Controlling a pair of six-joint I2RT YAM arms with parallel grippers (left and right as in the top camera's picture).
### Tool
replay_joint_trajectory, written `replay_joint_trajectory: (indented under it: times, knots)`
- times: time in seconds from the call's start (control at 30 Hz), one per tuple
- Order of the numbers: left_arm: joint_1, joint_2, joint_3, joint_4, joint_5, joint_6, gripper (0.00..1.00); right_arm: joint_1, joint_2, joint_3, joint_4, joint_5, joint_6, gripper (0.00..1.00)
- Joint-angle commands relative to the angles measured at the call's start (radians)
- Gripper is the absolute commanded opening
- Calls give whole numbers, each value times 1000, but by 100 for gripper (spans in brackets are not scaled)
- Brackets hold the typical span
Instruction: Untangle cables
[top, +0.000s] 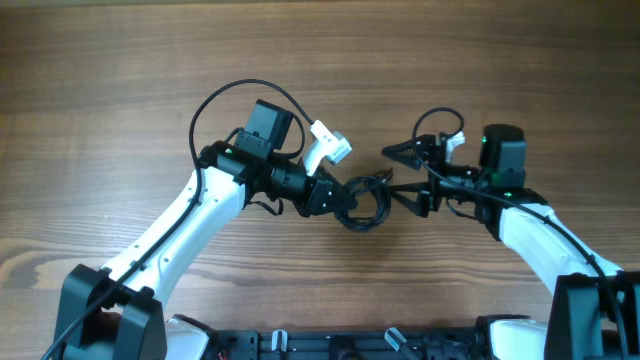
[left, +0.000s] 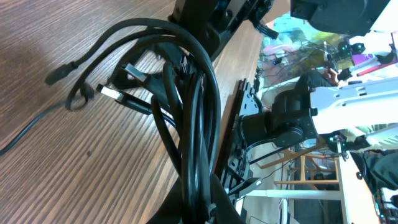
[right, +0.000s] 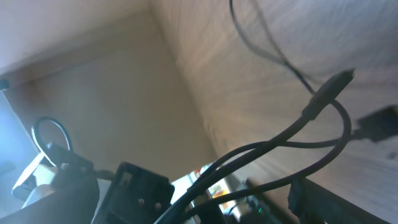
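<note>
Overhead shows your left gripper (top: 342, 196) pinching the cables (top: 368, 203) mid-table (top: 120, 80), right gripper (top: 395, 172) spread open just beside them, so if you pull apart hard they could cinch tighter or slip from the left pinch.

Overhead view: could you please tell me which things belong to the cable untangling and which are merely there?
Part of the job:
- cables, bundled in a loose coil
- left gripper, closed on the coil
- right gripper, open beside the coil

Just there:
- wooden table
- thick arm wire looping over the left arm
</note>
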Motion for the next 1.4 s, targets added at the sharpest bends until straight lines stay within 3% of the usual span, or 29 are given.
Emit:
replay_joint_trajectory:
  times: [0.0,0.23,0.3,0.33,0.4,0.53,0.6,0.8,1.03,1.1,1.37]
  knots:
    - [3,-9,9,8,55,53,4,31,6,2,6,-56,83,100]
    - [9,-9,9,11,96,57,4,39,6,2,14,-55,149,56]
    - [8,-9,8,11,96,57,4,39,6,2,31,-66,167,48]
    - [9,-9,8,10,95,56,4,39,6,2,50,-79,180,43]
    - [9,-9,8,10,90,56,4,39,6,2,108,-80,185,22]
    - [9,-9,8,-11,37,48,4,37,6,2,247,-13,118,4]
    - [9,-9,8,-34,-1,25,4,31,6,2,311,49,42,5]
    - [10,-9,8,-40,-139,-188,4,16,6,2,393,90,-185,4]
    - [52,-9,8,51,-258,-634,4,18,6,2,391,85,-381,5]
    - [61,-9,8,91,-257,-706,4,34,6,2,391,82,-417,5]
    - [60,-9,8,128,-254,-775,4,171,6,2,340,267,-452,5]
